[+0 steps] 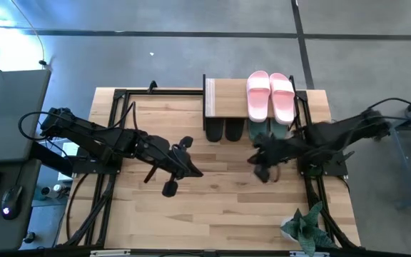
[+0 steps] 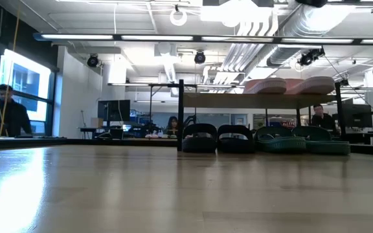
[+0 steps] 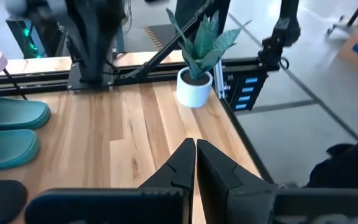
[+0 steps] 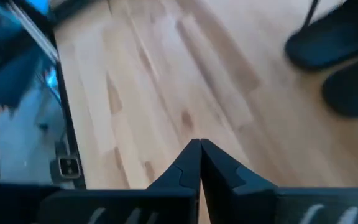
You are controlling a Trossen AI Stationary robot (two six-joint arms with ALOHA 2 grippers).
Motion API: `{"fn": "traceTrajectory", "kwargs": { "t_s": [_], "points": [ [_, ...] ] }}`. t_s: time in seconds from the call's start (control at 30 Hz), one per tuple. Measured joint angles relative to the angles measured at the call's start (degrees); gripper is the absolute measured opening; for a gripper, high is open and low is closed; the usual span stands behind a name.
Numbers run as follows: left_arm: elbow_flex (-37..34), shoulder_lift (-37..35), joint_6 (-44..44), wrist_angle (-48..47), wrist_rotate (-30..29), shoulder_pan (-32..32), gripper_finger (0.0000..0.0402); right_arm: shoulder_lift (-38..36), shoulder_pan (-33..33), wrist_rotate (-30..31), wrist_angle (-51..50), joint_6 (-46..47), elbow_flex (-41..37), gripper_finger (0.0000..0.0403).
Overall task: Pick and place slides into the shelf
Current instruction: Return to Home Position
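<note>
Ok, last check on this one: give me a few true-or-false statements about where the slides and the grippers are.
1. The pink slides lie on top of the shelf. True.
2. The black slides sit out on the open table. False: they are under the shelf, beside the green slides.
3. The left gripper and right gripper are both shut, holding nothing. True.
4. The potted plant stands on the shelf. False: it stands at a corner of the table.
</note>
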Motion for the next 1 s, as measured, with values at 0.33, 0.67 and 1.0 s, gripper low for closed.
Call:
{"fn": "traceTrajectory", "kwargs": {
  "t_s": [0.33, 0.67, 1.0],
  "points": [
    [0.00, -0.02, -3.59, 5.74, 0.00, 0.00, 0.0005, -24.52, 6.16, 3.44, 10.49, 10.58, -18.49, 0.0000],
    [0.00, -0.02, -9.60, 15.00, 2.73, 1.75, 0.0005, -25.29, 3.11, -8.08, 56.55, -5.52, -36.25, 0.0000],
    [0.02, -5.06, -10.95, 24.80, 17.32, 16.46, 0.0005, -23.85, -16.49, -23.04, 49.39, -28.46, -18.39, 0.0000]
  ]
}}
